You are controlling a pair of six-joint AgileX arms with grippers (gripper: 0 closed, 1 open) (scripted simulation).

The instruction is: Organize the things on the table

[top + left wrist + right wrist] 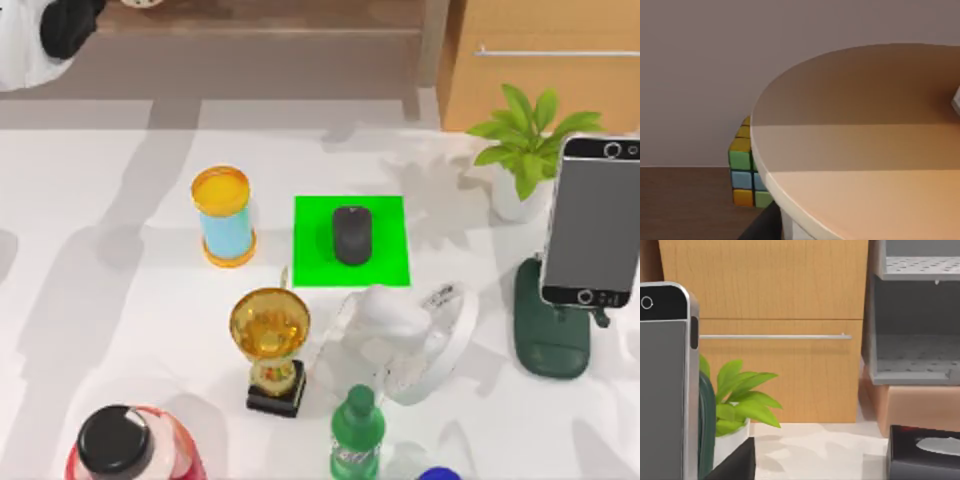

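wooden drawer cabinet (780,330), grey shelf unit (917,315), brown shelf (685,200)

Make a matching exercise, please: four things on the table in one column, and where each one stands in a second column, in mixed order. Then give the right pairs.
Things:
1. mouse
2. smartphone
3. trophy
4. potted plant

Places:
A. propped on a dark green stand at the table's right side
B. on the green mat
C. far right, behind the phone
D. in front of the mat's left corner, beside the green bottle

Pairs: 1-B, 2-A, 3-D, 4-C
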